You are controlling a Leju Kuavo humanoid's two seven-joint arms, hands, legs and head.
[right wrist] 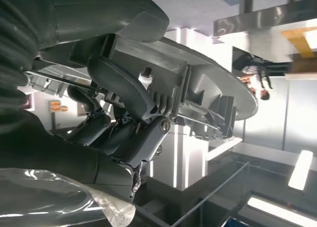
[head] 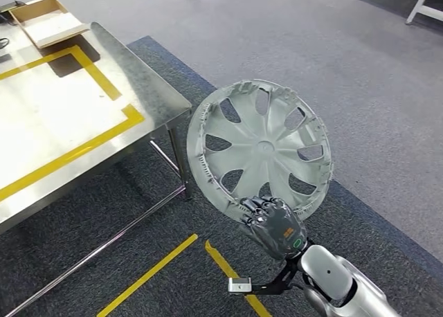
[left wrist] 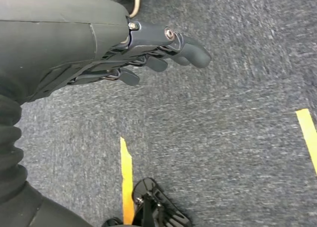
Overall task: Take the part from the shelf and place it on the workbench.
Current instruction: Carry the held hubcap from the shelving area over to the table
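- Your widest surface is the grey carpet [head: 324,47], spread under everything in the head view, with a darker mat [head: 156,261] laid across it beneath the bench and the robot.
- Your workbench [head: 151,88] takes the head view's left side: a steel top on thin metal legs, marked with a yellow taped frame [head: 94,71] around bare, brightly lit steel.
- At the bench's far corner sits your shallow cardboard tray [head: 44,19], just beyond the frame's edge.
- Your part [head: 261,151], a grey spoked wheel cover, hangs in the air just beside the bench's near right corner, off the tabletop and above the mat, its ribbed inner face turned toward the head camera.
- Your right hand [head: 274,223] grasps the cover's lower rim; in the right wrist view the fingers [right wrist: 119,90] curl over the rim's edge with the thumb pressing from the other side.
- Your left hand [left wrist: 123,58] hangs over the carpet, fingers stretched out nearly straight and slightly apart, grasping nothing.
- Yellow floor lines [head: 151,272] cross the mat below the hands, two of them angled toward each other near your right arm.
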